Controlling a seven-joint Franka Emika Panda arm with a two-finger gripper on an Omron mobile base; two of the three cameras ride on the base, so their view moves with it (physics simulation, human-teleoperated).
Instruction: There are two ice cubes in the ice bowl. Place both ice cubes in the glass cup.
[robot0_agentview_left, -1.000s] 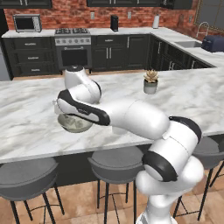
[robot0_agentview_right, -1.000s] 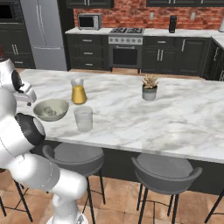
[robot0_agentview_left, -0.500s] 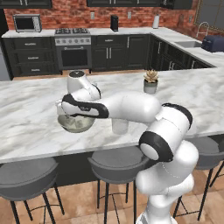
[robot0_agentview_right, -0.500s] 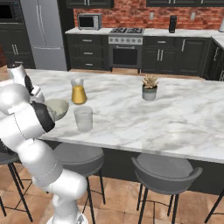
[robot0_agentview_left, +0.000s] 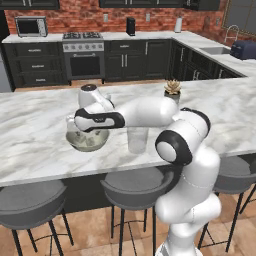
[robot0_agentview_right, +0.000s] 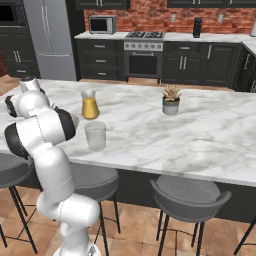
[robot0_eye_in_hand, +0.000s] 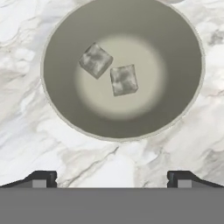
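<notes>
The beige-grey ice bowl (robot0_eye_in_hand: 175, 100) lies straight below my hand, with two pale ice cubes (robot0_eye_in_hand: 96, 60) (robot0_eye_in_hand: 124, 80) side by side on its bottom. My gripper (robot0_eye_in_hand: 111, 179) is open, its fingertips spread wide above the marble just outside the bowl's rim, holding nothing. From the left base the gripper (robot0_agentview_left: 86, 129) hangs over the ice bowl (robot0_agentview_left: 89, 143). The clear glass cup (robot0_agentview_left: 137, 139) stands upright to the bowl's right, a short gap away, and it holds nothing that I can see. The glass cup (robot0_agentview_right: 95, 136) is also near the counter's front edge.
A glass vessel with orange liquid (robot0_agentview_right: 89, 105) stands behind the cup. A small potted plant (robot0_agentview_right: 171, 100) sits further right on the marble island (robot0_agentview_right: 210, 140). Bar stools (robot0_agentview_left: 135, 185) line the island's near side. My own arm hides the bowl in the right base view.
The arm's elbow has swung up and folded closer to the base. The hand has moved right, from beside the bowl's left rim to above the bowl. Cubes, bowl and cup have not moved.
</notes>
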